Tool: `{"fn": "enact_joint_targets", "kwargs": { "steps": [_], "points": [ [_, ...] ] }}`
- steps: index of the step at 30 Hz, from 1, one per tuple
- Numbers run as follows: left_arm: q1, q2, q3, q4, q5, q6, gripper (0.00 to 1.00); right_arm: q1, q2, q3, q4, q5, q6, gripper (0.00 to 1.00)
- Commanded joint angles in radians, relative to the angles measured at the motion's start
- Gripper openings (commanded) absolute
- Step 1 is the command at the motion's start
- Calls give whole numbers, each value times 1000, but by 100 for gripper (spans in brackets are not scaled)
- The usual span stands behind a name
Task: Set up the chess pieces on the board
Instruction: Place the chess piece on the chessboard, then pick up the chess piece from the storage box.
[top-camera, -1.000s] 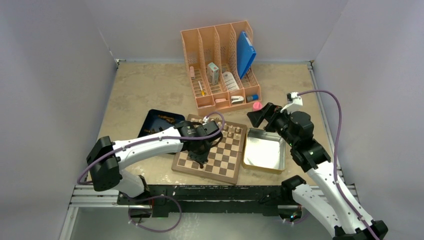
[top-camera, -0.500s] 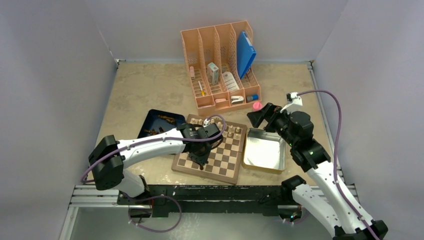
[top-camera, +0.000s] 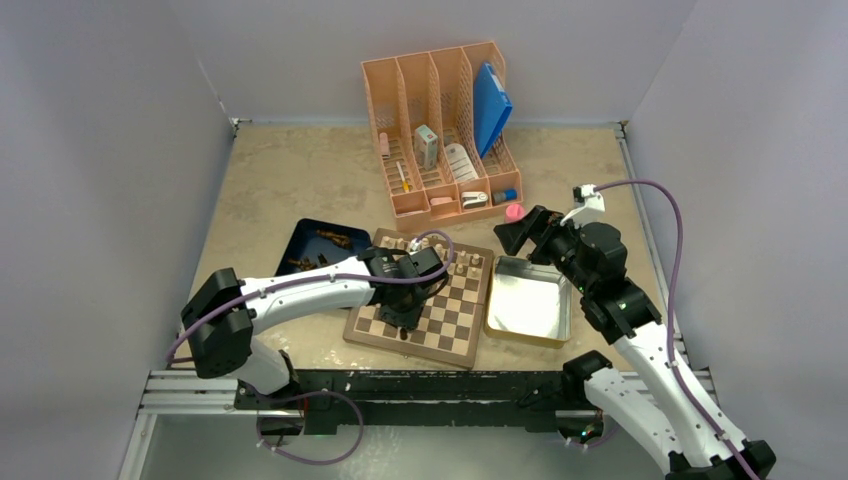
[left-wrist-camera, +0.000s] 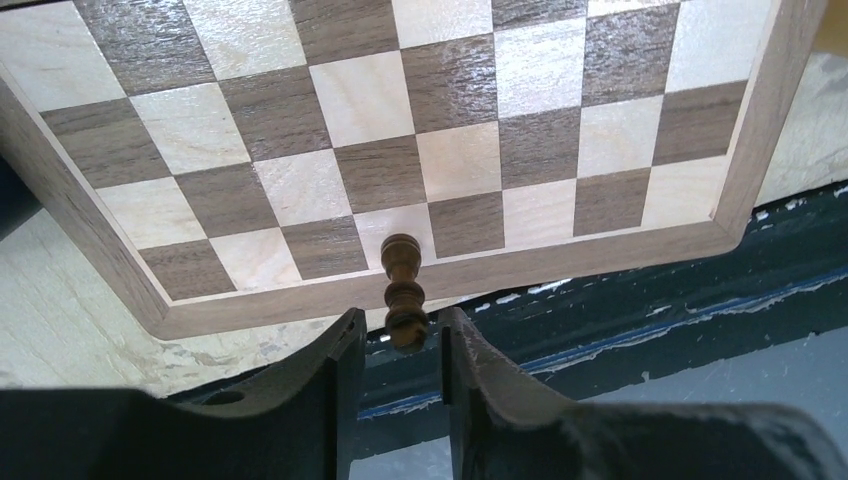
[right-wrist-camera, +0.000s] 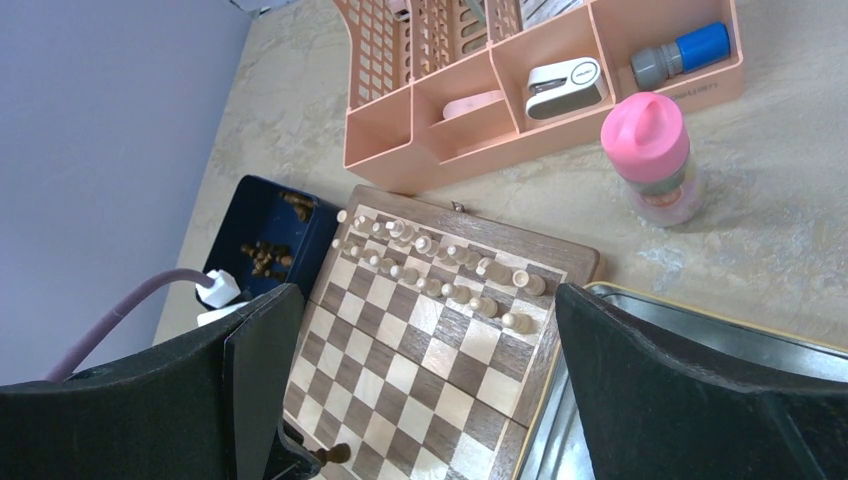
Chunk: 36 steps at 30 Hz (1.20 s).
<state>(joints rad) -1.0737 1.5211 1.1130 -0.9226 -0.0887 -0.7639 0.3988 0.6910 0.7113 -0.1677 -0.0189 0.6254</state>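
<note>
Chessboard (left-wrist-camera: 600, 255) edge; one dark piece (left-wrist-camera: 402, 290)

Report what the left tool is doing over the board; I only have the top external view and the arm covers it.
Observer: The left tool has its fingers on either side of one dark chess piece, with a slim gap on each side, so the piece is not pinched.
Operator: Give me the square.
Observer: It appears to stand on a light square in the near edge row of the board; every other square in the left wrist view is bare.
Operator: Check the right tool.
Observer: The right tool is wide open with nothing between its fingers.
</note>
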Motion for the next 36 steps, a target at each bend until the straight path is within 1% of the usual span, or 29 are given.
{"fn": "enact_joint_targets", "kwargs": {
  "steps": [1, 7, 13, 16, 18, 20, 24, 28, 31, 36],
  "points": [
    [0, 0, 10, 13, -21, 11, 36, -2, -7, 1, 39, -12, -13, 99],
    [0, -34, 21, 11, -55, 0, 46, -3, -8, 5, 52, 14, -33, 99],
    [8, -94, 50, -9, -171, -14, 60, -3, -10, 2, 77, -17, -39, 99],
    [41, -110, 70, -20, -235, -7, 63, -1, -4, -7, 96, -33, -36, 99],
    [90, -127, 72, -12, -255, 9, 64, -3, 1, -7, 97, -28, -38, 99],
    [176, -151, 71, 10, -247, 41, 63, -2, 1, -7, 100, -26, -42, 99],
    [285, -204, 82, 53, -280, 119, 57, -2, -2, -12, 109, -29, -42, 98],
    [398, -217, 112, 66, -289, 172, 52, -3, -14, -24, 111, -31, -42, 98],
    [494, -214, 103, 111, -275, 221, 48, -3, -21, -36, 121, -41, -41, 98],
    [689, -162, 92, 187, -189, 274, 46, -3, -7, -39, 135, -67, -45, 98]
  ]
}}
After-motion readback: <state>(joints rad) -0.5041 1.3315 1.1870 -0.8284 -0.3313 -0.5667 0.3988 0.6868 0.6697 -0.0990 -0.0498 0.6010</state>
